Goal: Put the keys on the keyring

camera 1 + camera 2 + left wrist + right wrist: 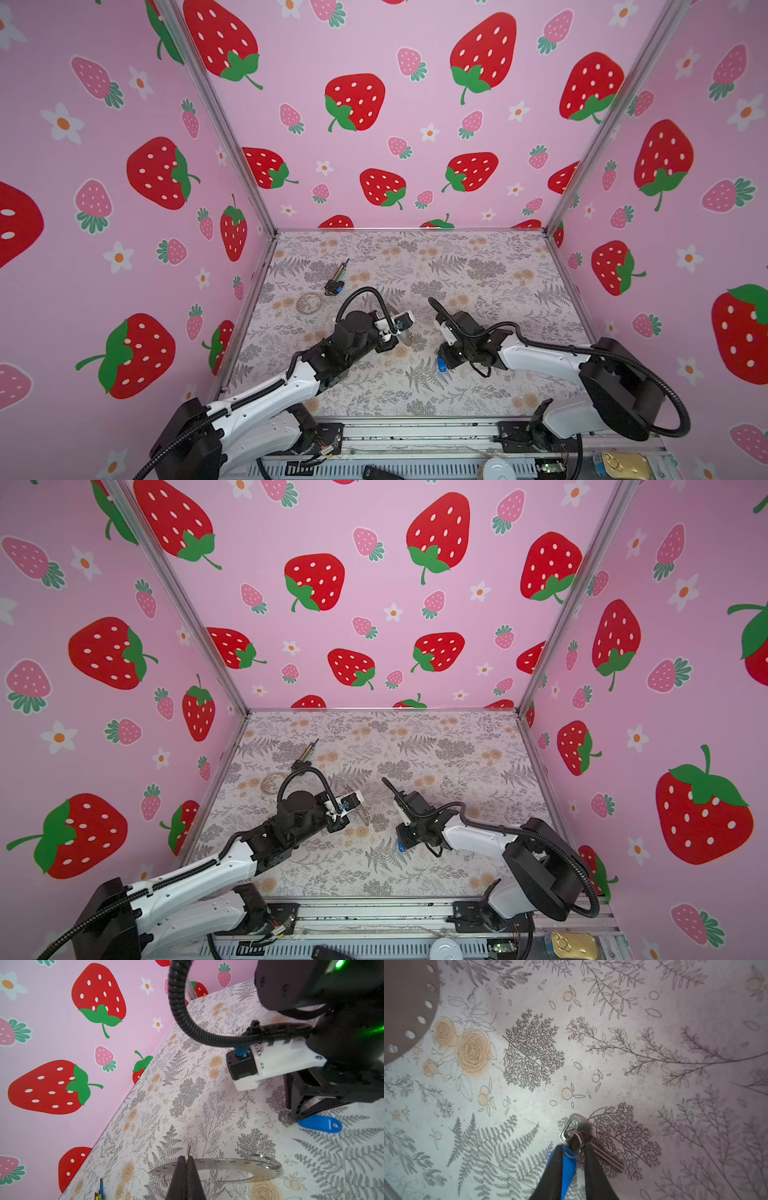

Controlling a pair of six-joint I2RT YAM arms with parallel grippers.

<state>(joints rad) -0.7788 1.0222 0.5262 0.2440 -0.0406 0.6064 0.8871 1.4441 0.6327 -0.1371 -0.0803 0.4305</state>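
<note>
**End effectors: left end effector (187,1160) closed on the keyring (228,1164), right end effector (573,1146) still part open around the keys (581,1126)**

At the bottom centre of the left wrist view, the left end effector has its jaws pressed fully together on the rim of the keyring. At the bottom centre of the right wrist view, the right end effector has its jaws drawn in to a narrow gap. Its fingers (591,1167) flank the small wire loop that joins tag and key, but they do not yet pinch the keys there.

The floral-printed worktop (478,266) fills the lower middle of both top views.

The keyring (408,338) sits just below the centre of both top views, at the tip of the left arm and tilted. Whether its far side touches the worktop cannot be told. Its holed rim also fills the upper left corner of the right wrist view (406,1001), well apart from the keys.

A pale see-through hoop (309,303) lies on the worktop left of centre. A black-and-blue plug with coloured wires (334,286) lies just above it in the frame.

The keys (441,365) are lower and right of centre in both top views, under the right arm's tip. In the left wrist view the blue tag (320,1124) lies flat on the worktop at the right edge of the frame, with the silver key head (284,1118) just beside it.
</note>
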